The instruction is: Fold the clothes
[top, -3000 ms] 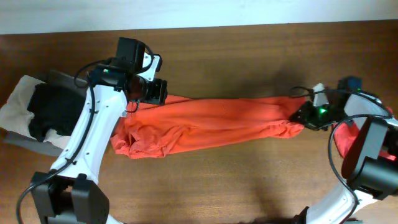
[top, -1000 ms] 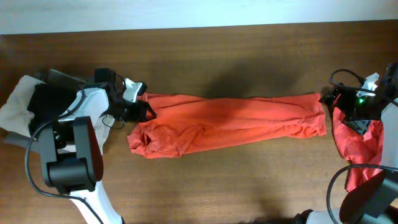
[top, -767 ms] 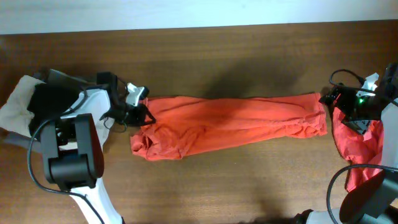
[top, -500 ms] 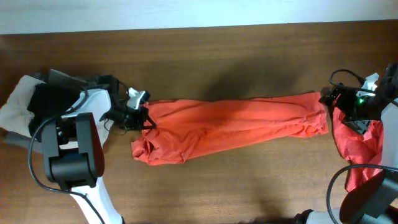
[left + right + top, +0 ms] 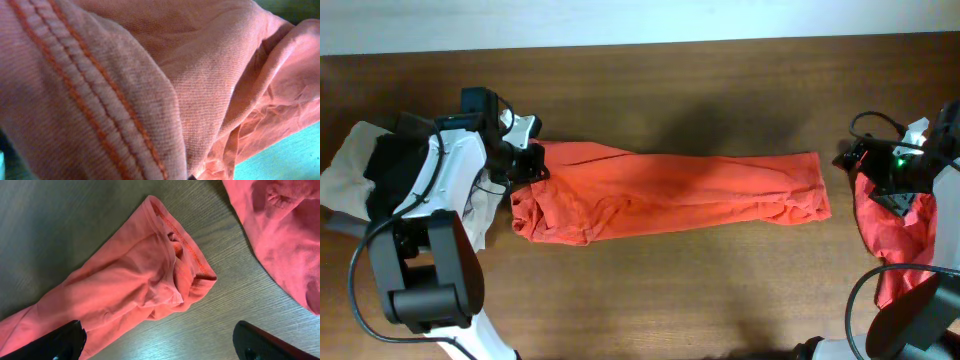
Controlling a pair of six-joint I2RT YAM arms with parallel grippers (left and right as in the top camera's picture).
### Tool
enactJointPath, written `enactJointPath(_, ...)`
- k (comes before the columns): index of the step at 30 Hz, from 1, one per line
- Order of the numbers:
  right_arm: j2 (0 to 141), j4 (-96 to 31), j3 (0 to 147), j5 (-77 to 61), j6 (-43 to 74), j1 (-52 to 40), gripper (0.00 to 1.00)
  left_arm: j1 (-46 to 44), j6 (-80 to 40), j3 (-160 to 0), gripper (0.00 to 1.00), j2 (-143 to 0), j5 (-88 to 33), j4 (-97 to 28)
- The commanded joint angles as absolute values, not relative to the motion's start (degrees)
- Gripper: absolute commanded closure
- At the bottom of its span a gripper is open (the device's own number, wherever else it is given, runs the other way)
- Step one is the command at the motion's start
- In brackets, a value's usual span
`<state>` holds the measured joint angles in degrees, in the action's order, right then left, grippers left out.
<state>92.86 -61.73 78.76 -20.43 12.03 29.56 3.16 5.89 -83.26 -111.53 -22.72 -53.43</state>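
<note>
One of the clothes, an orange-red garment (image 5: 670,195), lies stretched in a long rumpled band across the table. My left gripper (image 5: 528,165) is shut on its left end. That cloth and its stitched hem (image 5: 100,115) fill the left wrist view and hide the fingers. My right gripper (image 5: 845,160) stands open just right of the garment's other end, not touching it. In the right wrist view that hemmed end (image 5: 170,265) lies ahead of my wide-apart fingers (image 5: 57,342). A second red garment (image 5: 892,235) lies bunched at the table's right edge, also seen in the right wrist view (image 5: 280,230).
A pile of beige and black cloth (image 5: 375,175) lies at the table's left end, beside my left arm. The table's far edge (image 5: 640,45) meets a white wall. The right arm's cable (image 5: 875,125) loops above the red garment.
My left gripper has shut on the garment's left end and drawn it left and slightly away. The whole band slid left, and the right gripper has opened and risen clear of its right end.
</note>
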Motion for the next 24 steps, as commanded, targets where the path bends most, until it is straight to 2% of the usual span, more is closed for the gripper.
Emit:
enactJointPath(1,92.1,-61.8,79.5,-20.8,12.3,29.2,0.01,2.2,3.7,-83.6,0.93,-111.3,-19.8,-53.5)
enactJointPath(2,92.1,-61.8,79.5,-20.8,12.3,29.2,0.01,2.0,3.1,-83.6,0.88,-111.3,-18.4,-53.5)
enactJointPath(4,92.1,-61.8,79.5,-20.8,12.3,29.2,0.01,1.9,2.7,-83.6,0.71,-111.5,-14.1,-53.3)
enactJointPath(5,92.1,-61.8,79.5,-20.8,12.3,29.2,0.01,2.0,2.8,-83.6,0.59,-111.6,-13.2,-53.3)
enactJointPath(7,92.1,-61.8,79.5,-20.8,12.3,29.2,0.01,2.2,2.7,-83.6,0.51,-112.0,-11.4,-53.3)
enactJointPath(9,92.1,-61.9,79.5,-20.8,12.3,29.2,0.01,2.6,2.8,-83.6,0.38,-112.6,-10.2,-53.3)
enactJointPath(11,92.1,-62.1,79.5,-20.8,12.3,29.2,0.01,3.4,2.7,-83.6,0.34,-113.5,-10.0,-53.3)
enactJointPath(13,92.1,-62.3,79.5,-20.8,12.3,29.2,0.02,5.0,1.9,-83.5,0.25,-114.7,-11.0,-53.3)
enactJointPath(14,92.1,-62.3,79.5,-20.8,12.3,29.2,0.01,5.8,2.0,-83.5,0.22,-115.5,-12.3,-53.2)
enactJointPath(19,92.1,-62.2,79.5,-20.8,12.3,29.2,0.01,8.8,9.6,-83.5,0.22,-120.0,-21.8,-53.5)
enactJointPath(24,92.1,-62.2,79.5,-20.8,12.3,29.2,0.01,8.6,14.5,-83.5,0.22,-123.5,-25.1,-53.5)
